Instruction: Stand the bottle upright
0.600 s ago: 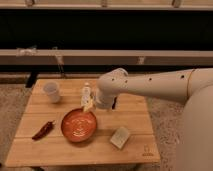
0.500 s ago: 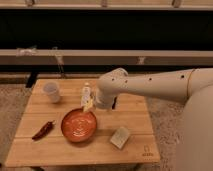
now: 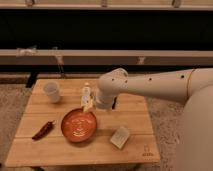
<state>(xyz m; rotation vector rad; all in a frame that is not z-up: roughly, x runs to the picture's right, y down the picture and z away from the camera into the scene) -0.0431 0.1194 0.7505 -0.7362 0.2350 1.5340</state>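
Now, the bottle (image 3: 86,94): it looks upright on the table (image 3: 131,108), white cap on top. It stands toward the back, left of the middle, between the cup (image 3: 51,92) and the arm's wrist, just behind the bowl (image 3: 64,124).
Gripper (image 3: 93,104): at the bottle's right side, about level with its top, spread wide (the wrist covers much of it, so I cannot tell whether it touches the plastic).
Step in hand: by my reading, letting go and getting clear; the standing itself looks done.
How to do it well: draw the gripper straight up, or back to the right and away from the bottle, and do it slowly. Avoid any sideways sweep toward the cup, since a light, narrow bottle probably tips at a small nudge.
What to watch: the cap. If it leans as the gripper pulls away, something is likely dragging on the label.
Neighbours: the bowl's rim lies just in front of the bottle, so a forward fall could drop it into the bowl. The cup is near on the left but apart. The red pepper (image 3: 44,130) and the pale sponge (image 3: 120,136) lie well apart at the front.
Arm (image 3: 150,87): white, reaching in from the right over the back half of the table.
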